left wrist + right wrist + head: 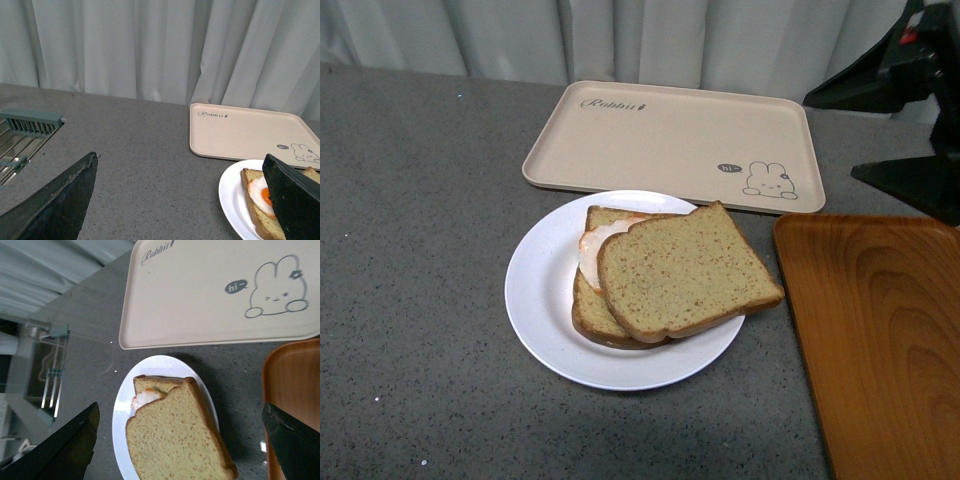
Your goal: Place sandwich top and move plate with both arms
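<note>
The sandwich top [685, 270] lies skewed on the egg-bearing slice [590, 318], which sits on the white plate [535, 295]. A bit of fried egg [592, 245] shows at the slice's far left. My right gripper [180, 410] hangs open above the sandwich top [175, 440] and the plate [121, 410], with nothing between its fingers. My left gripper [179, 159] is open over bare table to the left of the plate [231, 195]. One of its fingers [295, 200] covers part of the egg [260, 192].
A beige rabbit tray [670, 140] lies just behind the plate. An orange wood-grain tray [880, 330] lies to its right. Black arm parts [920, 70] stand at the back right. A drain rack [25, 132] sits in the table at the far left.
</note>
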Tool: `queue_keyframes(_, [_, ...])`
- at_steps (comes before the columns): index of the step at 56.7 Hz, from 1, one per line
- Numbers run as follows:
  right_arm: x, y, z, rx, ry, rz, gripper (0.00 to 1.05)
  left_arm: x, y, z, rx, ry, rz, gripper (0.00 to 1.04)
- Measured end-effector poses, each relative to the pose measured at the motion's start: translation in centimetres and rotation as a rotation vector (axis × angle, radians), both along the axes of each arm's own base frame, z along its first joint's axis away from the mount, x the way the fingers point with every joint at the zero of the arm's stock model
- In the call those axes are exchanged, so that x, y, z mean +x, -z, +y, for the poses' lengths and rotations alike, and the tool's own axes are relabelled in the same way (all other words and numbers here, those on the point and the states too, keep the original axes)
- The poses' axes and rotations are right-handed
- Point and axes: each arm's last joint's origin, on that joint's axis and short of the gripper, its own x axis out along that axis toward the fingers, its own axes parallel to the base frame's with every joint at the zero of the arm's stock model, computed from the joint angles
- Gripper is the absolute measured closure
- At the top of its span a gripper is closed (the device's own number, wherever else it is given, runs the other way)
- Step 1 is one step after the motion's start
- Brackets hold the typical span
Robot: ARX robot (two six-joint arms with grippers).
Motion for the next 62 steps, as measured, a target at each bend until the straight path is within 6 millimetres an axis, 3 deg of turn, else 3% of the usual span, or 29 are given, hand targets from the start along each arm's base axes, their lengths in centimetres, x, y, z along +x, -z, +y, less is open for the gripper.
queue_keyframes(7, [-2.7,-1.8,-0.1,-0.151,0.063,-0.059,0.09,0.0,0.0,0.0,0.000,0.000,0.000,0.06])
queue_keyframes(17, [-5.9,-2.7,-0.3,-0.343,0.226,-0.167,0.09,0.0,0.0,0.0,0.000,0.000,0.000,0.06])
queue_keyframes(22, [-7.2,-1.3,-0.4,-0.526,0.361,-0.423,0.22,0.0,0.0,0.0,0.000,0.000,0.000,0.06])
queue_keyframes(24, [-8.9,-0.4,-0.8,-0.611,0.405,-0.555,0.33,0.0,0.0,0.0,0.000,0.002,-0.002,0.06])
queue_keyframes(30, [-10.7,-1.6,-1.3,-0.660,0.445,-0.735,0.50,0.0,0.0,0.0,0.000,0.000,0.000,0.06])
queue_keyframes(48, [-14.4,-1.8,-2.7,-0.692,0.411,-0.770,1.02,0.0,0.0,0.0,0.000,0.000,-0.001,0.06])
queue_keyframes(62, [-16.4,-1.9,-3.3,-0.703,0.433,-0.768,1.04,0.0,0.0,0.0,0.000,0.001,-0.001,0.06])
